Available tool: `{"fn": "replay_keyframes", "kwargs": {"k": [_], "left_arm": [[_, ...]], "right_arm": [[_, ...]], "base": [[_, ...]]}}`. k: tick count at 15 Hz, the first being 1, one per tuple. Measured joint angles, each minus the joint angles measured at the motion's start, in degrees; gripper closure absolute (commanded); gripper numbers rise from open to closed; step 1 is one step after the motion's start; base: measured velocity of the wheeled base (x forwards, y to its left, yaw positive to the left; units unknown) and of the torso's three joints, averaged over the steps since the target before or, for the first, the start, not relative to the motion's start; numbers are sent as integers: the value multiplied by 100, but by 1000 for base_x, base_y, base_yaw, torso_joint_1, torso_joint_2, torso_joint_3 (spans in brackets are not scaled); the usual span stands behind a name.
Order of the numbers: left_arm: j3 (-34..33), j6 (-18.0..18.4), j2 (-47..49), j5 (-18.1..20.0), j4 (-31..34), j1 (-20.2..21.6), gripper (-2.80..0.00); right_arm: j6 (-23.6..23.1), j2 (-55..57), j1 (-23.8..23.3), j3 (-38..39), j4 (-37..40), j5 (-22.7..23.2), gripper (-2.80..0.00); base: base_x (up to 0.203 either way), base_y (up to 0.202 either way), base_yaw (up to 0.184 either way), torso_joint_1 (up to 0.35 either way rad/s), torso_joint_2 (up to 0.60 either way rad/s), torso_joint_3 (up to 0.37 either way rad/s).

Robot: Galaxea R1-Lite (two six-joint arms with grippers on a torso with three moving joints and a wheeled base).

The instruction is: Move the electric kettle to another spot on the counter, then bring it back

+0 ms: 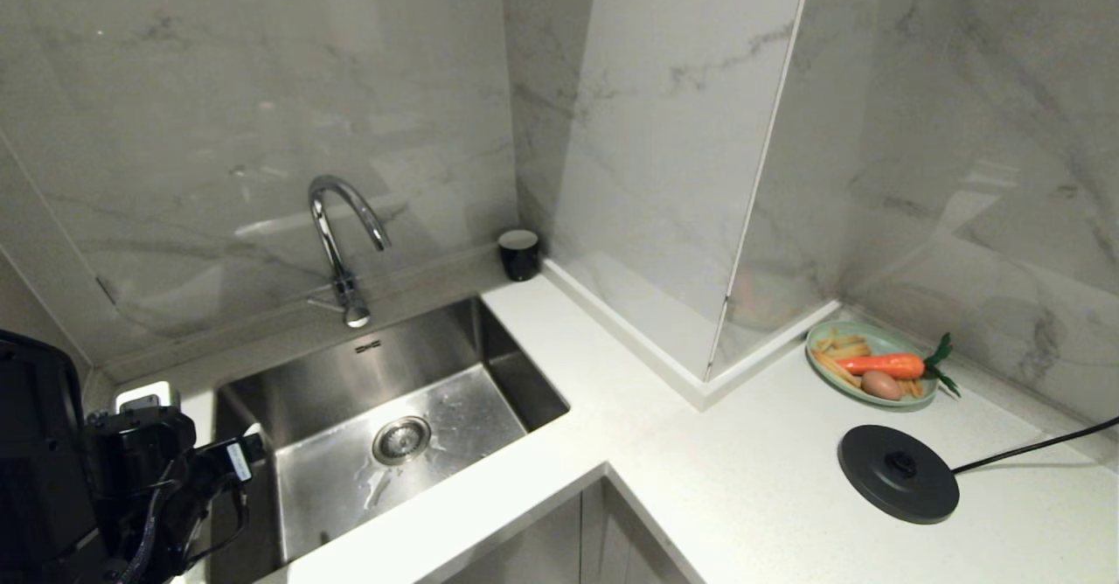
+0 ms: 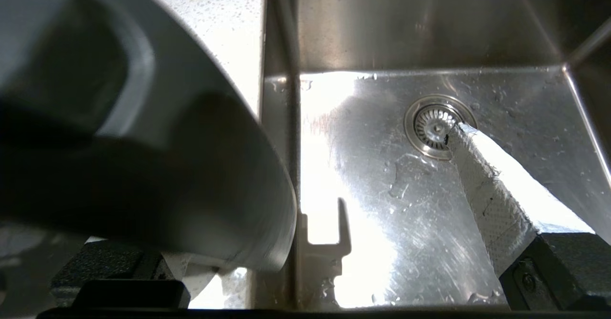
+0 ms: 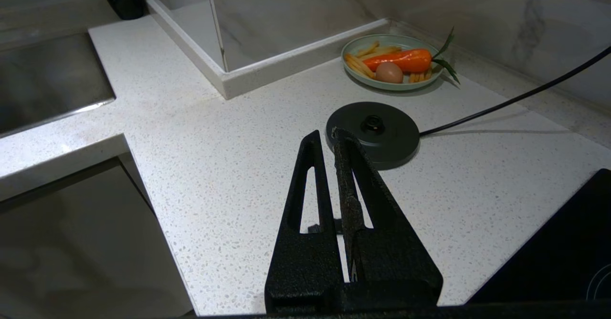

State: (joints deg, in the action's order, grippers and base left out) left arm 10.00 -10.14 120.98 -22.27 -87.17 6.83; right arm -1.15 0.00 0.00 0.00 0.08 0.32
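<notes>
The electric kettle (image 1: 35, 453) stands at the far left of the counter (image 1: 699, 470), left of the sink, dark grey and hidden behind my left arm in the head view. My left arm (image 1: 166, 470) is right beside it. In the left wrist view the kettle's dark curved body and loop handle (image 2: 191, 175) fill one side and hide one finger. The other finger (image 2: 487, 180) reaches out over the sink drain, well apart from the kettle, so the left gripper (image 2: 324, 132) is open. My right gripper (image 3: 324, 135) hangs shut and empty over the counter, close to the round base disc (image 3: 377, 132).
The steel sink (image 1: 455, 409) with its curved tap (image 1: 337, 234) lies between the kettle and the corded base disc (image 1: 898, 472). A green plate (image 1: 822, 344) with a carrot, an egg and fries sits by the wall. A black cup (image 1: 519, 253) stands in the corner. A black hob (image 3: 563, 247) borders the counter.
</notes>
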Motion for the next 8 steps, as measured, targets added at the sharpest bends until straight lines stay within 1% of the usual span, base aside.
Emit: {"fn": "replay_keyframes", "kwargs": {"k": [8], "left_arm": [[-531,-14,-414,-4,2,13,-280]], "right_arm": [[3,0,0,0,1,-1,0]], "base": [[0,0,0,0,0,0]]}}
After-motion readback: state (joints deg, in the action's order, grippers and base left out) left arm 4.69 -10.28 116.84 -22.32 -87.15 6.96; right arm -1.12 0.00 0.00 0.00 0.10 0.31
